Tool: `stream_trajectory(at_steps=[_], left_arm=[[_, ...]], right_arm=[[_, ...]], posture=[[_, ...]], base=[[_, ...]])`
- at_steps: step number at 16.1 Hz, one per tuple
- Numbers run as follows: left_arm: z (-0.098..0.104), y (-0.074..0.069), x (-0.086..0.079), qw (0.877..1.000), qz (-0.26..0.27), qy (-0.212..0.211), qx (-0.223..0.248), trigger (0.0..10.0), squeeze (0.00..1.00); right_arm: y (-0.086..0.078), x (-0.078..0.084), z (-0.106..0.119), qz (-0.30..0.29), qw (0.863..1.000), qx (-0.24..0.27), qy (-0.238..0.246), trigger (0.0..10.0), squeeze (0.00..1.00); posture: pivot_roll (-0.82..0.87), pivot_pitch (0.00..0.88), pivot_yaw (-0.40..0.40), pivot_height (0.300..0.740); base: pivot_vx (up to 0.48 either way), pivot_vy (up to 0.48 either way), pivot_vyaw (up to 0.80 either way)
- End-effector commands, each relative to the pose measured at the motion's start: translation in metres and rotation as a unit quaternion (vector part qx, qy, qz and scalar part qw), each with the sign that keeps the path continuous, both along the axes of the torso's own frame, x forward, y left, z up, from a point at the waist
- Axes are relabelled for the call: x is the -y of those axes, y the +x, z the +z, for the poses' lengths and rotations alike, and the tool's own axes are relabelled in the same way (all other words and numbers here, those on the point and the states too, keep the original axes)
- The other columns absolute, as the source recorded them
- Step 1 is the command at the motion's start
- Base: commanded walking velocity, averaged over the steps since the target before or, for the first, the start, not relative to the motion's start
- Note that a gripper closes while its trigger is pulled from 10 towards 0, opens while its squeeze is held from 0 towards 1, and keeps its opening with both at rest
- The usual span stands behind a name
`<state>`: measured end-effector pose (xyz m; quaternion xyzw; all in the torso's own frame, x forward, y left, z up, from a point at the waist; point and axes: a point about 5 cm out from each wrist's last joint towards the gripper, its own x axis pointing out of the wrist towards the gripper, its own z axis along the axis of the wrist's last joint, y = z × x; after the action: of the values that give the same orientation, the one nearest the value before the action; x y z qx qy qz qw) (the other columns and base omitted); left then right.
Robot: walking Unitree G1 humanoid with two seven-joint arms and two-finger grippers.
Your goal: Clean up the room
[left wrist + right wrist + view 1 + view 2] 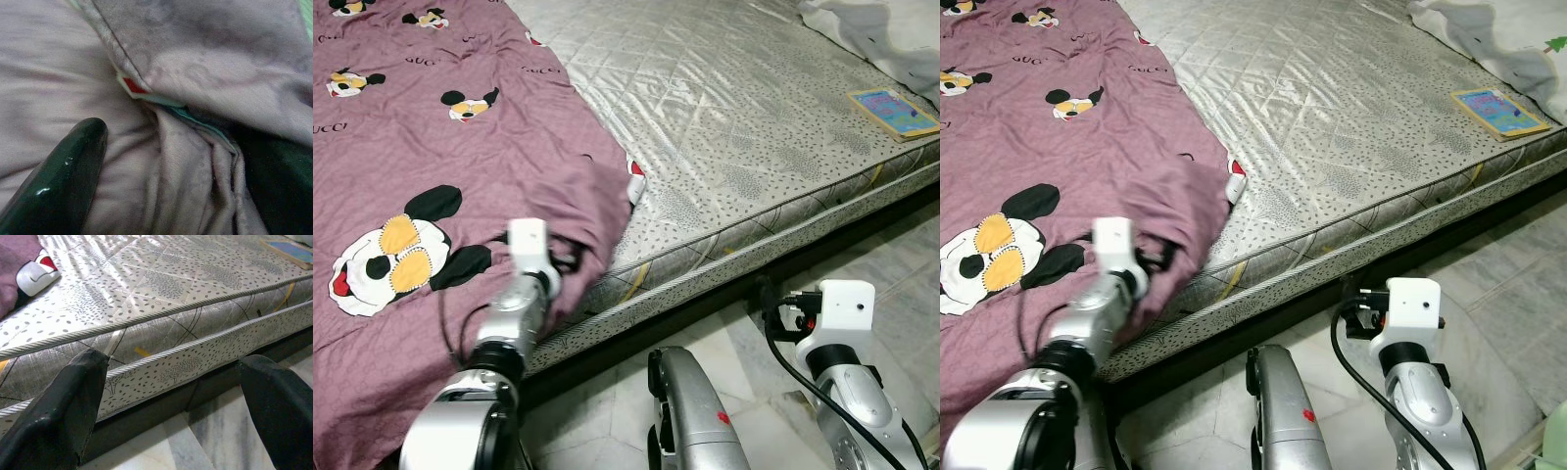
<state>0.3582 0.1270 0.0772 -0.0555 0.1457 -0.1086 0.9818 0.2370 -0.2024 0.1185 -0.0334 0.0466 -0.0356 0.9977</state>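
Left wrist view: the left gripper (161,161) has its fingers (58,181) pinched on a fold of the purple cartoon-mouse bedsheet (421,147). I would keep that pinch firm while dragging the sheet across the mattress (744,127). The right gripper (171,396) hangs spread and empty below the mattress edge. One bedsheet, one mattress, one book (891,111).

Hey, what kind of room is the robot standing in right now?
Most likely a bedroom: a bare silver-grey quilted mattress on a low dark bed frame, a purple cartoon-mouse bedsheet spread partly over it, and a pale marble-tiled floor beside it.
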Motion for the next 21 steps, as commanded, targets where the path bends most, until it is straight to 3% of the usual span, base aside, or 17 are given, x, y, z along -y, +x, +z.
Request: stream_trajectory(at_steps=[1,3,5,6,7,8,9,10,13,15,17,19,20,21], left_arm=[[0.001,-0.001,0.017,0.998,-0.057,0.022,0.008,10.0,0.00],[0.002,-0.005,0.039,0.991,-0.126,0.044,0.028,10.0,0.00],[0.002,-0.015,0.070,0.971,-0.222,0.077,0.054,10.0,0.00],[0.001,-0.019,0.077,0.963,-0.246,0.089,0.062,10.0,0.00],[0.001,-0.026,0.091,0.947,-0.289,0.110,0.085,10.0,0.00],[0.002,-0.028,0.093,0.944,-0.297,0.114,0.089,10.0,0.00],[0.004,-0.031,0.099,0.933,-0.318,0.130,0.109,10.0,0.00],[0.006,-0.036,0.105,0.919,-0.340,0.149,0.131,10.0,0.00],[0.009,-0.055,0.125,0.864,-0.438,0.184,0.167,10.0,0.00],[0.012,-0.061,0.130,0.841,-0.470,0.202,0.177,10.0,0.00],[0.035,-0.057,0.128,0.855,-0.429,0.182,0.225,10.0,0.00],[0.066,-0.044,0.118,0.877,-0.344,0.160,0.295,10.0,0.00],[0.090,-0.027,0.097,0.896,-0.251,0.142,0.337,10.0,0.00],[0.091,-0.022,0.088,0.902,-0.228,0.144,0.337,10.0,0.00]], right_arm=[[0.001,0.000,-0.001,-0.002,1.000,-0.007,-0.001,10.0,0.00],[0.004,-0.001,-0.001,-0.001,1.000,-0.005,-0.001,10.0,0.00],[0.009,-0.003,-0.001,0.001,1.000,-0.002,-0.001,10.0,0.00],[0.010,-0.004,-0.001,0.002,1.000,-0.001,-0.001,10.0,0.00],[0.012,-0.004,0.000,0.003,1.000,0.001,0.000,10.0,0.00],[0.013,-0.004,0.000,0.004,1.000,0.001,0.000,10.0,0.00],[0.014,-0.004,0.000,0.005,1.000,0.002,0.000,10.0,0.00],[0.014,-0.004,0.000,0.005,1.000,0.003,0.000,10.0,0.00],[0.018,-0.007,-0.001,0.011,1.000,0.005,0.002,10.0,0.00],[0.021,-0.008,-0.001,0.013,1.000,0.006,0.003,10.0,0.00],[0.023,-0.009,0.000,0.013,1.000,0.010,0.005,10.0,0.00],[0.023,-0.009,0.000,0.012,1.000,0.011,0.006,10.0,0.00],[0.022,-0.009,0.000,0.011,1.000,0.012,0.007,10.0,0.00],[0.022,-0.010,0.000,0.010,1.000,0.012,0.008,10.0,0.00]], posture=[[-0.20,0.154,-0.019,0.518],[-0.19,0.147,-0.020,0.518],[-0.19,0.139,-0.022,0.518],[-0.19,0.136,-0.023,0.518],[-0.19,0.133,-0.024,0.518],[-0.18,0.131,-0.024,0.518],[-0.18,0.129,-0.025,0.518],[-0.18,0.129,-0.025,0.518],[-0.17,0.116,-0.026,0.518],[-0.17,0.111,-0.024,0.518],[-0.16,0.108,-0.022,0.518],[-0.16,0.109,-0.020,0.518],[-0.16,0.111,-0.019,0.518],[-0.16,0.112,-0.018,0.518]], base=[[0.000,0.000,0.00],[0.000,0.000,0.00],[0.000,0.000,0.00],[0.000,0.000,0.00],[0.000,0.000,0.00],[0.000,0.000,0.00],[0.000,0.000,0.00],[0.000,0.000,0.00],[0.000,0.000,0.00],[0.000,0.000,0.00],[0.000,0.000,0.00],[0.000,0.000,0.00],[0.000,0.000,0.00],[0.000,0.000,0.00]])
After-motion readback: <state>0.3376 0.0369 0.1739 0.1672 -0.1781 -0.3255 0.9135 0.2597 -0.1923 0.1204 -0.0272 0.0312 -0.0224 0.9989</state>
